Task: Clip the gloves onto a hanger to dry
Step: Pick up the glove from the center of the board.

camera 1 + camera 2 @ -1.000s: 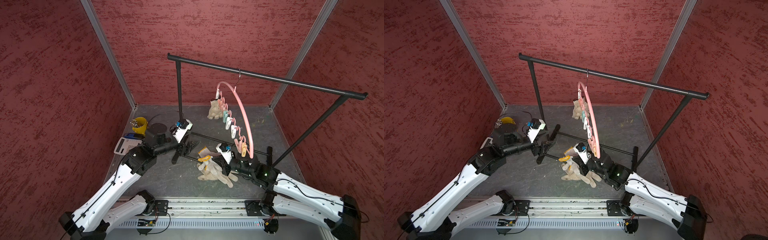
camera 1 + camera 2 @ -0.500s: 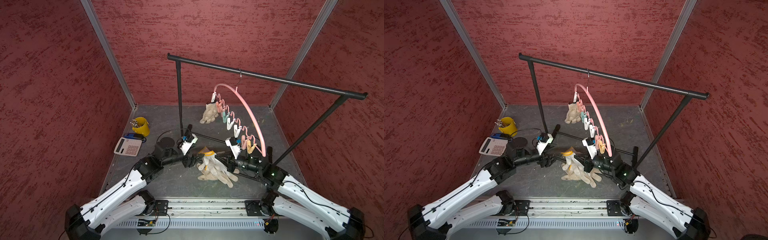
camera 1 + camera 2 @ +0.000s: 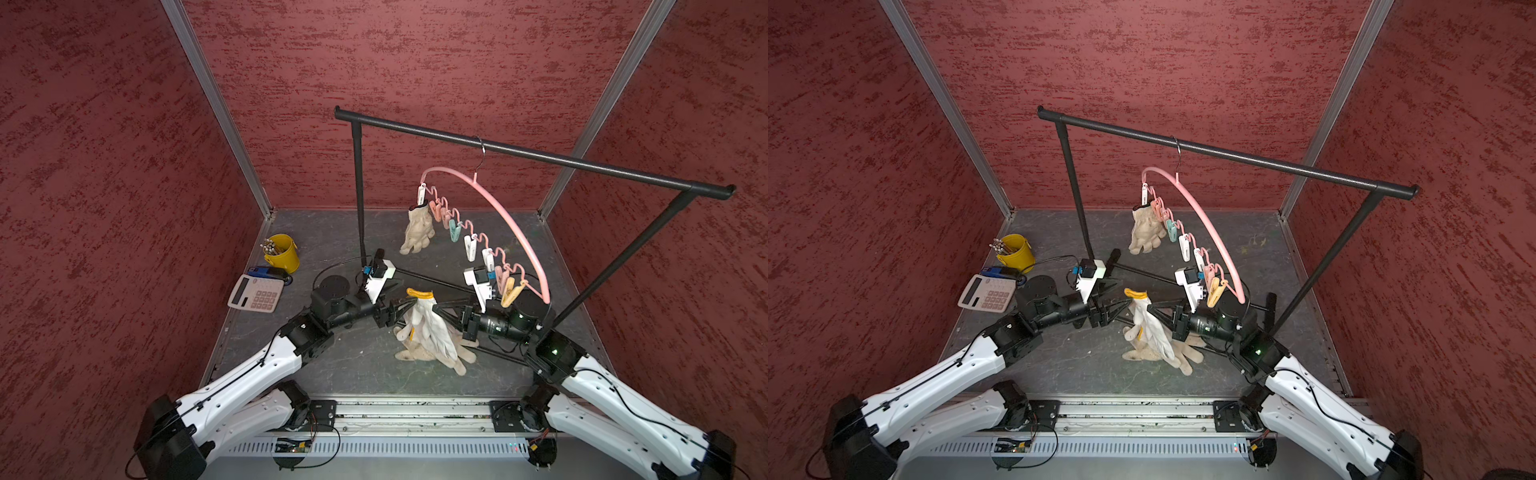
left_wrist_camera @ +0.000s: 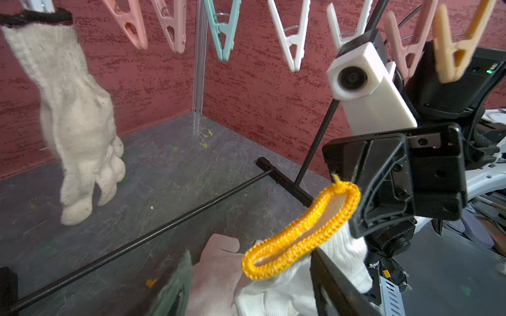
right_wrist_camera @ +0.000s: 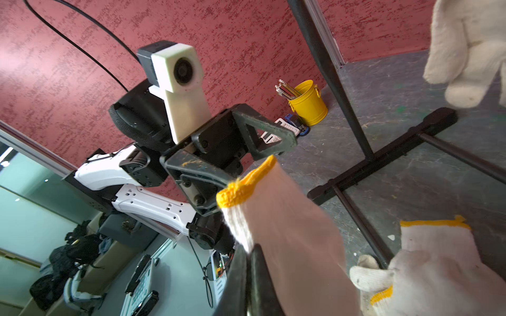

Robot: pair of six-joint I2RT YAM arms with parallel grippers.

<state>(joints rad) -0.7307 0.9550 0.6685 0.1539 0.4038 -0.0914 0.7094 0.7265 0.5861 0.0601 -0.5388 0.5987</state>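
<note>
Main item: white knit cotton glove with yellow cuff edging (image 3: 428,328), up off the grey floor (image 3: 332,365), cuff on top, fingers drooping toward the pile of cream gloves (image 3: 419,355) below. Can't tell if they touch the pile.

The right gripper (image 3: 437,311) is clamped hard on the glove just under the cuff. The left gripper (image 5: 262,163) faces it from the other side with jaws clearly apart at the yellow edge, gripping nothing.

Handling, my read: very light, soft and limp, with no stiffness. It folds and swings, and the knit can snag or slide out of a shallow pinch. The best hold is the thicker ribbed cuff band, taken just below the yellow edge so the edge stands free for a pin. A second pinch along the cuff would flatten the open mouth.

The pink arched plastic hanger (image 3: 521,235) hangs above from the black metal garment rack (image 3: 540,156). Its pastel plastic clothespins (image 3: 469,251) are mostly free. A cream knit glove with dark cuff (image 3: 417,230) is already clipped at the far end.

Well apart by the wall: yellow bucket (image 3: 282,253) and calculator (image 3: 255,293).
</note>
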